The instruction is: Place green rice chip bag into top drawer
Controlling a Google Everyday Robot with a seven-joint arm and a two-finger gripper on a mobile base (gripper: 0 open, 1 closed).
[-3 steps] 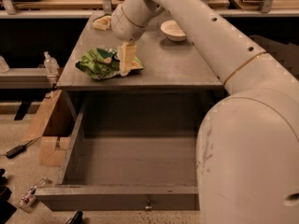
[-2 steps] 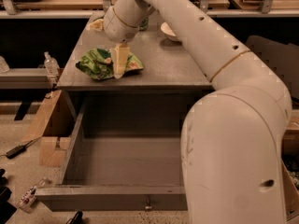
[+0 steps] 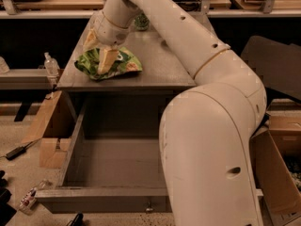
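**Gripper shifted left over the bag**

Since 0.7 s ago the gripper (image 3: 99, 51) has moved left and now sits above the table's (image 3: 160, 65) front-left part. Its fingers (image 3: 107, 60) are apart. One rests on top of the green rice chip bag (image 3: 126, 62), the other is at the bag's rear-left edge. The bag lies on the table, front left. The top drawer (image 3: 113, 164) stands open below the table's front edge.

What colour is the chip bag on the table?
Bright green bag, camera view; gripper over it.
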